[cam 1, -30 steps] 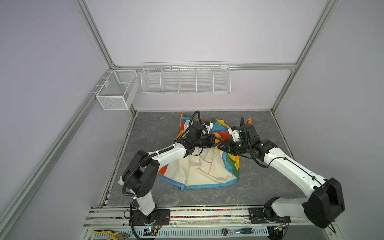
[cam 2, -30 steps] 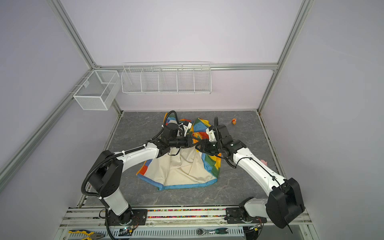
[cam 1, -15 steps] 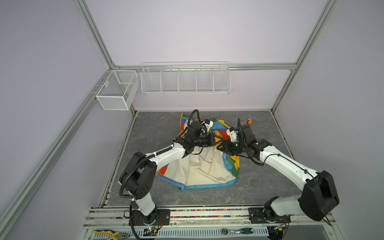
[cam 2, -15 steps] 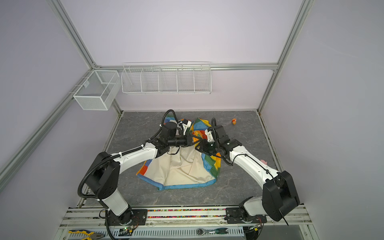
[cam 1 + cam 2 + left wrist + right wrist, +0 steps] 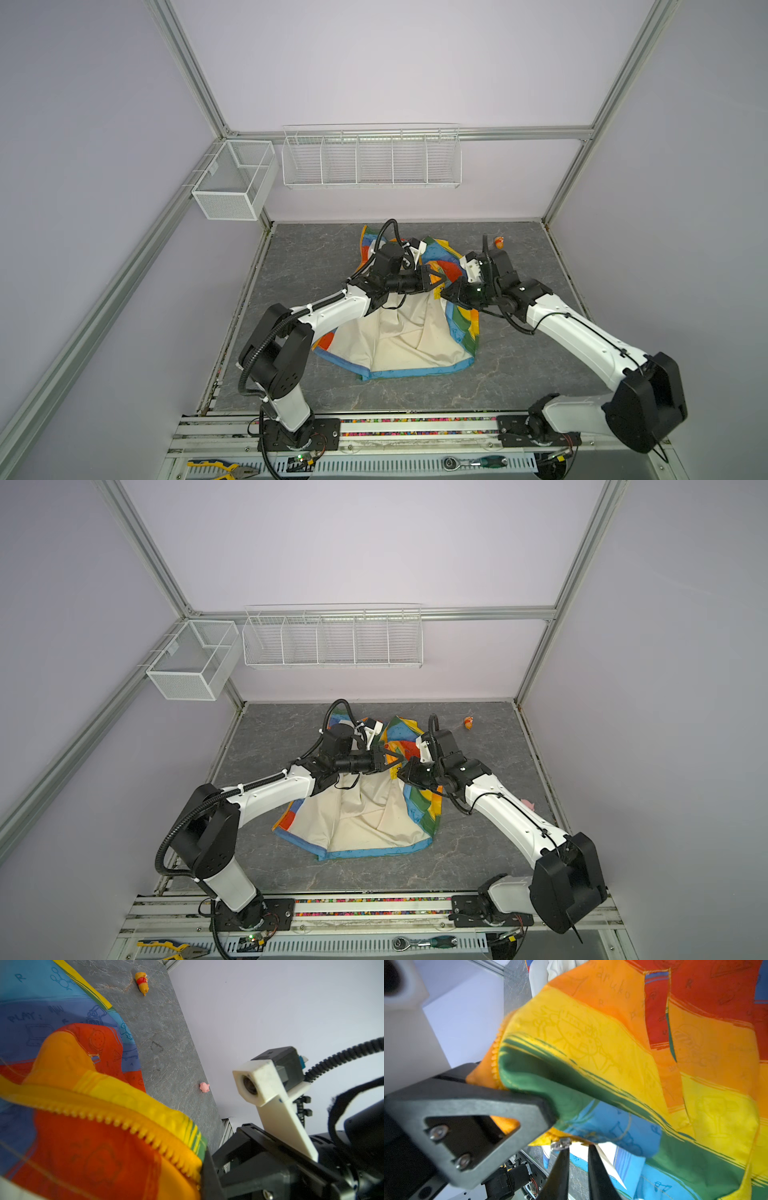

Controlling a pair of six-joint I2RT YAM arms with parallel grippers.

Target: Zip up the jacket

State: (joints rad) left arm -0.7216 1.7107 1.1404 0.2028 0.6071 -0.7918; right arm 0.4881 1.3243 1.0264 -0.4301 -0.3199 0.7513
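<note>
One orange zipper edge (image 5: pixel 133 1124) of thin rainbow-striped jacket (image 5: pixel 415 340) clamped by left gripper (image 5: pixel 435 279) (presumably held taut for zipping) | right gripper (image 5: pixel 578 1148) narrowly parted at metal slider (image 5: pixel 560 1144)

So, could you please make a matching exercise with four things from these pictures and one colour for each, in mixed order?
Things:
1. jacket lining
2. jacket hem
3. pig toy
4. zipper teeth

Colours:
A. pink
B. yellow
C. cream
D. blue

Pairs: 1-C, 2-D, 3-A, 4-B
</note>
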